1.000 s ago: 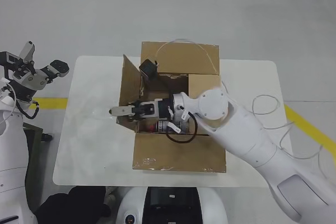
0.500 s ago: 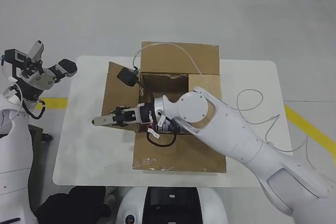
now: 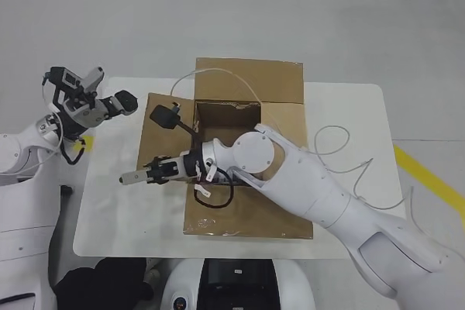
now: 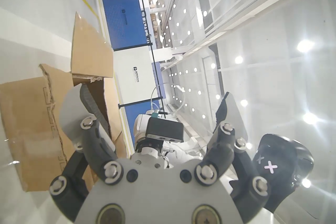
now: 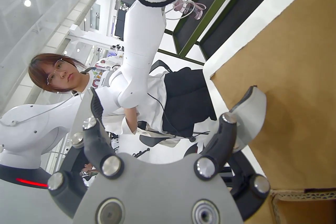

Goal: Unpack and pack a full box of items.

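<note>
1. Fingers on your right gripper are spread wide and hold nothing. One curved grey pad sits just at the smooth brown flap; you cannot tell whether it touches.
2. Your left gripper hangs by the far left corner of the white table, well apart from the other, its ribbed black-lined fingers also wide and empty.
3. Your cardboard box stands open mid-table, flaps folded outward, one edge torn and corrugated.
</note>
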`<state>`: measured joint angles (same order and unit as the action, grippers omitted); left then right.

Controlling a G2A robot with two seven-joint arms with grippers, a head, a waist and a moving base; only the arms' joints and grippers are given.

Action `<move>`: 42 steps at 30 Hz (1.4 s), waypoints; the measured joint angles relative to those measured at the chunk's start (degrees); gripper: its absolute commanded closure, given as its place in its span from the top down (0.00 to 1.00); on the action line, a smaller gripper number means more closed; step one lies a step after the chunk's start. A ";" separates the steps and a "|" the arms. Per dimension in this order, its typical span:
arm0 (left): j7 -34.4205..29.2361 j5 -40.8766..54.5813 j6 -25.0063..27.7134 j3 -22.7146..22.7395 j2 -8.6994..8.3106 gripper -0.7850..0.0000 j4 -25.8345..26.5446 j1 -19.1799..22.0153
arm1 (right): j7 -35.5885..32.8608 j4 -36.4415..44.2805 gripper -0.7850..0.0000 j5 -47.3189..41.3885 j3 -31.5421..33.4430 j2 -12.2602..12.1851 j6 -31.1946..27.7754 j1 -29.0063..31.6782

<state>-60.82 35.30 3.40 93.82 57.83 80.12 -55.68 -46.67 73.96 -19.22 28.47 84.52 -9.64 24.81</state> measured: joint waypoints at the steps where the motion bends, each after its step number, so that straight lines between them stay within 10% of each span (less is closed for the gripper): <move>1: -0.01 -0.22 0.14 -0.31 0.00 1.00 -0.25 0.07 | -0.09 -0.11 1.00 0.14 0.07 0.12 -0.01 0.06; 18: 1.71 -3.03 -0.25 -5.15 0.07 1.00 -6.11 1.25 | -5.98 -0.66 1.00 -4.73 5.02 0.49 -2.36 4.64; 42: 0.55 -5.06 1.06 -14.03 1.23 1.00 -17.26 4.62 | -6.68 17.42 1.00 1.26 28.88 -7.71 3.85 23.57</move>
<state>-60.26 30.24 4.46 79.78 59.05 62.86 -51.06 -53.35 91.38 -17.96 57.35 76.81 -5.79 48.37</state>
